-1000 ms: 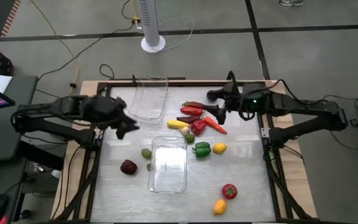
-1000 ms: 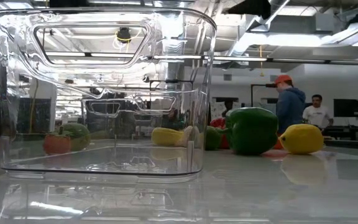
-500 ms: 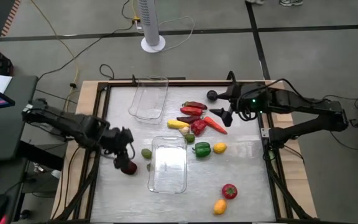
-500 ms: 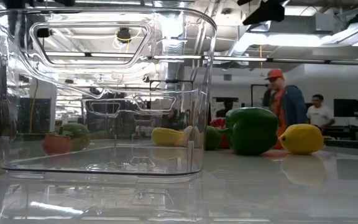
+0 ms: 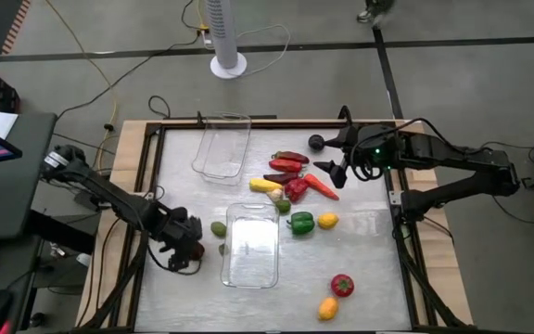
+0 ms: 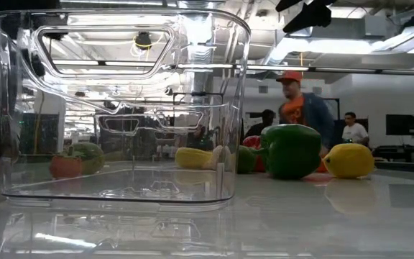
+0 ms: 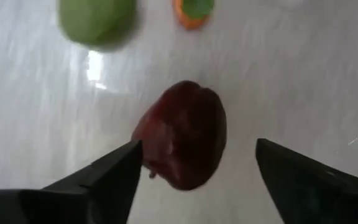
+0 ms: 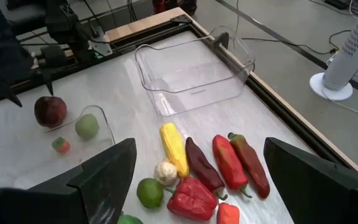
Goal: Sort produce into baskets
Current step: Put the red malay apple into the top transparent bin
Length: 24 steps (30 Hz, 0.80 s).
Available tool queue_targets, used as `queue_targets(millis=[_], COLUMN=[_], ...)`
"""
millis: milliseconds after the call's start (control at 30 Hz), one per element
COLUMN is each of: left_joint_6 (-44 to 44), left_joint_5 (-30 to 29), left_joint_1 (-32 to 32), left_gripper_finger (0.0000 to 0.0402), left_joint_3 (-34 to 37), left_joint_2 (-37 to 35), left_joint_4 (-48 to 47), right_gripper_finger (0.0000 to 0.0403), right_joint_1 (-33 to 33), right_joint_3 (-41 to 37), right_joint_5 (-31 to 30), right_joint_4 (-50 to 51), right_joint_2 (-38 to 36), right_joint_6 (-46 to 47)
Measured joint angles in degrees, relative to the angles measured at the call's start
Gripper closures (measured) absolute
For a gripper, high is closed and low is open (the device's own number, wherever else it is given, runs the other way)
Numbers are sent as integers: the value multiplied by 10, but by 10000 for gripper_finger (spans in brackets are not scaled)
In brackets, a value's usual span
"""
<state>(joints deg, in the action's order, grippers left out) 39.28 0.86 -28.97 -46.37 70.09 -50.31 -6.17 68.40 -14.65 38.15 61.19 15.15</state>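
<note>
While the counter [image 5: 360, 269] carries two clear baskets, one empty at the centre [image 5: 251, 245] and one empty toward eleven o'clock [image 5: 222, 146], sorting has barely begun. Most produce [image 5: 295, 186] lies heaped near one o'clock of the centre basket. At nine o'clock of that basket the left gripper [image 7: 194, 168] hangs over a dark red apple [image 7: 182, 142], fingers spread either side and apparently not touching it. Next it likely needs to drop and close. The right gripper [image 8: 197, 180] waits with fingers wide at two o'clock. The apple looks round, glossy and dimpled.
</note>
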Motion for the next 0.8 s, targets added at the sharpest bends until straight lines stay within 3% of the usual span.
queue_targets(millis=[200, 367, 567, 733, 800], left_joint_6=[-105, -157, -158, -141, -131], left_joint_5=[16, 16, 21, 19, 17], left_joint_1=[-1, -7, -7, -6, -5], left_gripper_finger=[25, 17, 65, 139, 146], left_joint_3=[0, 0, -3, -19, -26], left_joint_2=[75, 147, 182, 158, 138], left_joint_4=[6, 5, 2, -3, -19], right_gripper_finger=[23, 23, 23, 23, 23], right_joint_1=[0, 0, 0, 0, -3], right_joint_3=[0, 0, 0, 0, 0], right_joint_5=[0, -3, -5, -5, -5], right_joint_4=[2, 7, 8, 8, 8], right_joint_2=[0, 0, 0, 0, 0], right_joint_6=[14, 26, 30, 30, 30])
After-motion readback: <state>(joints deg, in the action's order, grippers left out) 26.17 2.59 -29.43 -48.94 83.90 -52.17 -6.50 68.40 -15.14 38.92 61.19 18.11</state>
